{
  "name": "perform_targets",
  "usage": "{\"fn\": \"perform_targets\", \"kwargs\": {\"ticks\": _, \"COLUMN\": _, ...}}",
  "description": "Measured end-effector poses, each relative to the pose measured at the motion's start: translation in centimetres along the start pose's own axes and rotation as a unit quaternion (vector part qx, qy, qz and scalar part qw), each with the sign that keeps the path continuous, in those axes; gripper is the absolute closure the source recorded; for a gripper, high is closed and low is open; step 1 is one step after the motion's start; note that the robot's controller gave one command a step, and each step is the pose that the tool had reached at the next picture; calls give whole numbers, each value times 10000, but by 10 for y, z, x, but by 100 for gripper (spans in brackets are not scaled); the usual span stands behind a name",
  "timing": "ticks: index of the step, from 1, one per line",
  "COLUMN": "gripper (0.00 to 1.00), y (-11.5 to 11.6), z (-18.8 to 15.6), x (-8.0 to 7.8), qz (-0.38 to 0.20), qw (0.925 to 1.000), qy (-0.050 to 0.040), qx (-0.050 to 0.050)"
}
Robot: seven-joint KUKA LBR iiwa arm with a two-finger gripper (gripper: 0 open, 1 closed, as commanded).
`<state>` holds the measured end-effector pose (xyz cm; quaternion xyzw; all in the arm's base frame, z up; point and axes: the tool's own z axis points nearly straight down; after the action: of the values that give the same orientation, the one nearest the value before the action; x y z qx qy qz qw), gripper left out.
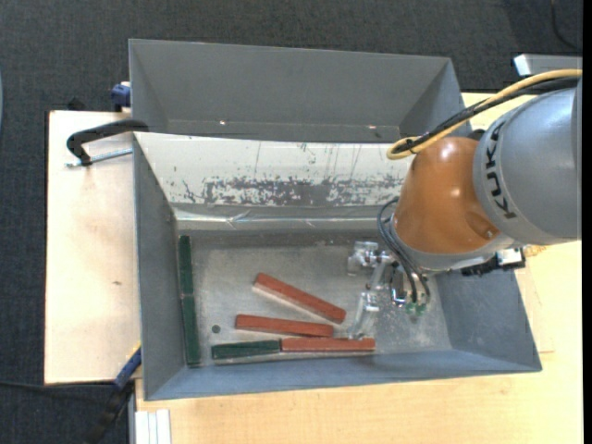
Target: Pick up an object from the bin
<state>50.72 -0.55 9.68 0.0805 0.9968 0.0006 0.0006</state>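
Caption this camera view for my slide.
Gripper low in the grey bin, beside the ends of three red-brown bars.

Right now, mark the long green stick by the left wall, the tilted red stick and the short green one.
long green stick (pixel 186 294), camera view, mid-length
tilted red stick (pixel 298 298), camera view, its middle
short green stick (pixel 245 349), camera view, its middle

Three red bars lie flat in the bin (pixel 481 336). The top bar (pixel 301 297) slants down to the right. The middle bar (pixel 284 326) lies nearly level just below it. The low bar (pixel 328 344) runs along the front wall, end to end with a short green bar (pixel 245 349). A long green bar (pixel 186 299) lies along the left wall.
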Motion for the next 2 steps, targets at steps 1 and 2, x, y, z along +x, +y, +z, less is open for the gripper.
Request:
{"fn": "perform_targets", "kwargs": {"ticks": 1, "gripper": 0, "y": 23, "z": -5, "x": 11, "qz": 413, "qw": 9991, "qy": 4, "qx": 2}}
{"fn": "perform_targets", "kwargs": {"ticks": 2, "gripper": 100, "y": 69, "z": 24, "x": 6, "qz": 70, "qw": 10000, "qy": -13, "qx": -12}}
